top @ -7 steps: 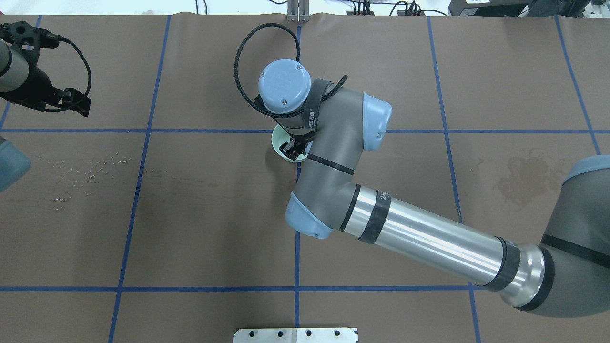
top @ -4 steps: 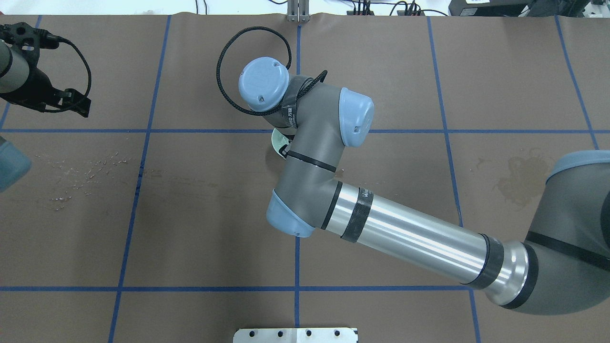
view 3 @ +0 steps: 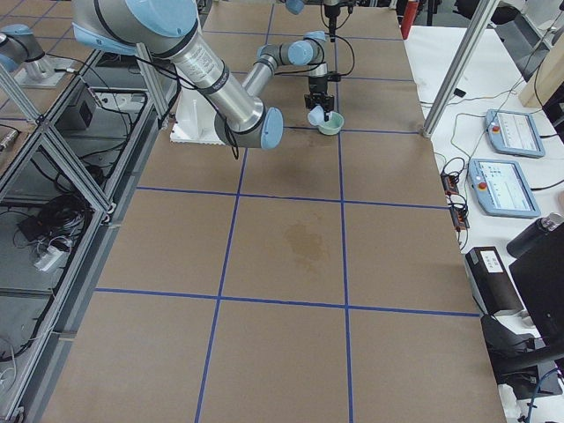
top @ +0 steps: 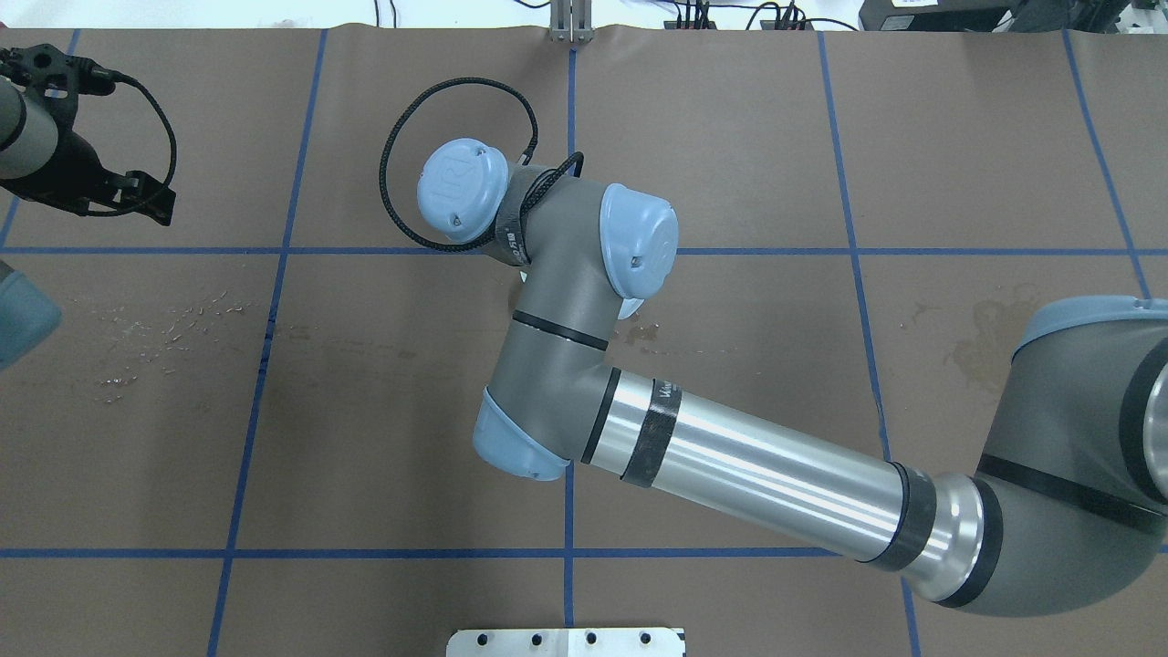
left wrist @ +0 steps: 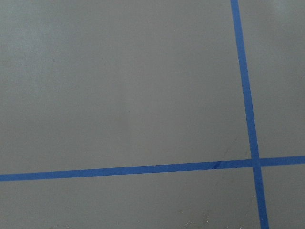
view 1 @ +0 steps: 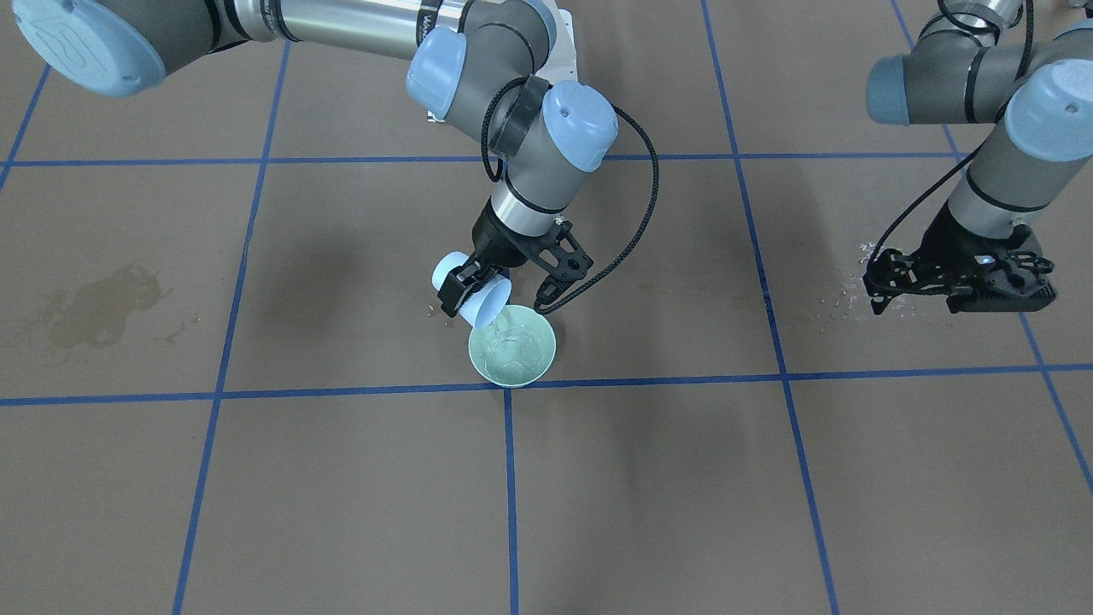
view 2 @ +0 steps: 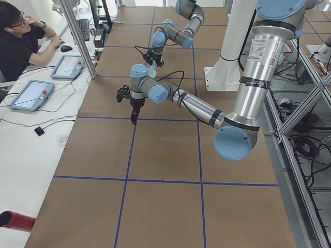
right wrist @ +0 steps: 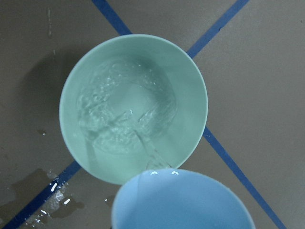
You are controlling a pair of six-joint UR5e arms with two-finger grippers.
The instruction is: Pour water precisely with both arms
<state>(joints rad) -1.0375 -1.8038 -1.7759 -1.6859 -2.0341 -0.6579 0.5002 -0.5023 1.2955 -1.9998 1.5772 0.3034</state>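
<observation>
My right gripper (view 1: 469,293) is shut on a light blue cup (view 1: 480,304) and holds it tilted over the rim of a mint green bowl (view 1: 512,352). In the right wrist view the cup's lip (right wrist: 181,200) is at the bottom. A thin stream of water (right wrist: 147,151) runs from it into the bowl (right wrist: 190,81). The water in the bowl is rippled. In the overhead view the right arm (top: 566,301) hides the bowl. My left gripper (view 1: 874,289) hangs apart at the table's side, is wide open and holds nothing. It also shows in the overhead view (top: 157,203).
Scattered droplets (top: 164,324) lie under the left arm. A dark damp stain (top: 995,338) lies on the right half. Small wet spots (top: 643,333) sit beside the bowl. A white bolted plate (top: 566,641) is at the near edge. A person (view 2: 20,36) sits at a side desk.
My right arm's wrist has swung left and tipped further, and now covers the bowl in the overhead view. The left arm has not moved.
</observation>
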